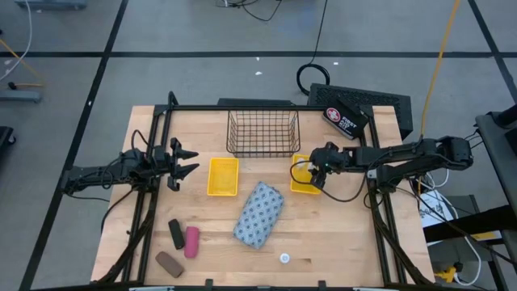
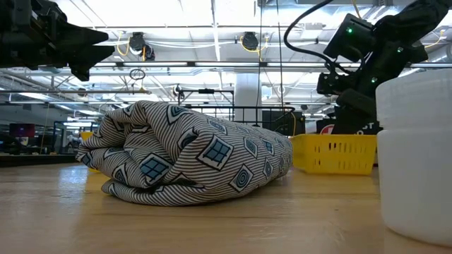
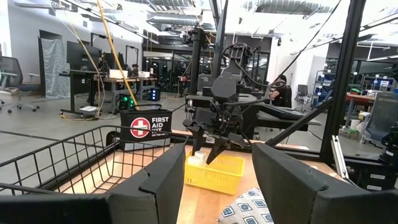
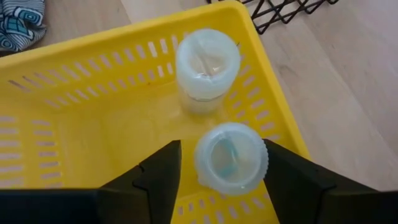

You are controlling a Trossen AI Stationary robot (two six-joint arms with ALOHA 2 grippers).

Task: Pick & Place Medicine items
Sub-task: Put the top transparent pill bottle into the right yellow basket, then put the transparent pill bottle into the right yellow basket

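Cut off by the right edge in the low view: a white bottle point(image 2: 417, 155), only its left part showing, blurred by nearness. Hidden in the high view under the right gripper point(image 1: 317, 171): the right part of the right yellow tray point(image 1: 303, 187). Too small to read in the high view: the lone white bottle point(image 1: 284, 259) near the table's front edge. Cropped in the right wrist view: the patterned pouch point(image 4: 22, 25), just a corner showing.

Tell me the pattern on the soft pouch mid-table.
Blue-grey with fine stripes and blue square and diamond motifs on the pouch; the low view shows it best.
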